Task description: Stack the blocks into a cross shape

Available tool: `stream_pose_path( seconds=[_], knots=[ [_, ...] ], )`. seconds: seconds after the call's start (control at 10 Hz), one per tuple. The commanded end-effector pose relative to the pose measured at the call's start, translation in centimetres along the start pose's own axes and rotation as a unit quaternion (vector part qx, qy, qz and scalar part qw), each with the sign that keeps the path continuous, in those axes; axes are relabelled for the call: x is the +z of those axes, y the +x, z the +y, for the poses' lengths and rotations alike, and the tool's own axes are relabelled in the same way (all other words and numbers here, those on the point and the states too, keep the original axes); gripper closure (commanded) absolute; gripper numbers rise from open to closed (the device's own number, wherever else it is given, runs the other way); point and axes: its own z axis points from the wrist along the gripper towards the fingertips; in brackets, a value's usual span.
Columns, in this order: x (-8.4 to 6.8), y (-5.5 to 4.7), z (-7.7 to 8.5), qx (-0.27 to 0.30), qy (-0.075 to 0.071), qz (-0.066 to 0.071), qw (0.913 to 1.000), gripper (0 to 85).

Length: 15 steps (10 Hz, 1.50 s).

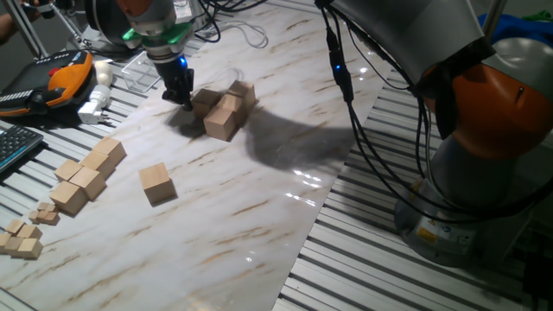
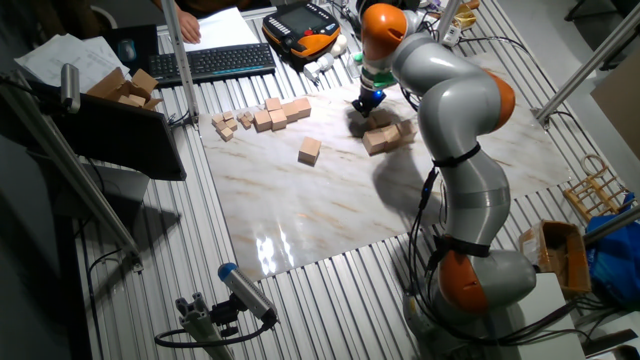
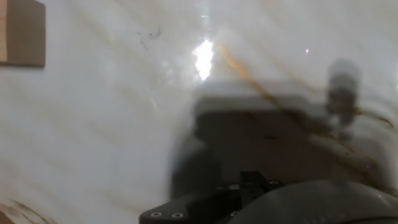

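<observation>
Light-tan wooden cubes point(image 1: 226, 111) clustered on marble worktop point(image 1: 259, 199); gripper point(image 1: 182, 97) just beside them, fingers' state indiscernible.

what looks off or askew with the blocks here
The cluster of blocks beside the gripper is a skewed jumble, not a neat cross. One lone block sits apart on the marble board.

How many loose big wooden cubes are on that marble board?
At least 5: one plain tan wooden cube alone, four clustered beside the gripper at. More may be hidden.

tan blocks point(image 1: 226, 108) clustered, one block point(image 1: 157, 183) apart
</observation>
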Motion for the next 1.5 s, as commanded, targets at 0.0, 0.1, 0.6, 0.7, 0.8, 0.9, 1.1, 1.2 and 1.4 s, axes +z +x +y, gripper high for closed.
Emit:
stream_pose_path(
  seconds=[0.0, 0.1, 0.6, 0.7, 0.8, 0.9, 1.1, 1.2, 1.4],
  knots=[
    [0.0, 0.1, -0.1, -0.001, 0.001, 0.0, 1.0, 85.0],
    [0.1, 0.1, -0.2, -0.002, -0.002, -0.001, 1.0, 85.0],
    [-0.1, 0.2, 0.3, 0.002, -0.002, 0.0, 1.0, 85.0],
    [-0.6, 0.1, 0.8, 0.011, -0.008, 0.003, 0.9999, 85.0],
    [-1.1, 0.1, 1.5, 0.019, -0.008, 0.007, 0.9998, 85.0],
    [-1.7, 0.0, 2.2, 0.029, -0.008, 0.01, 0.9995, 85.0],
    [-2.7, -0.1, 3.9, 0.05, -0.008, 0.018, 0.9985, 85.0],
    [-3.2, 0.0, 4.8, 0.065, -0.008, 0.024, 0.9975, 85.0],
    [-3.8, 0.0, 6.0, 0.087, -0.015, 0.036, 0.9955, 85.0]
  ],
)
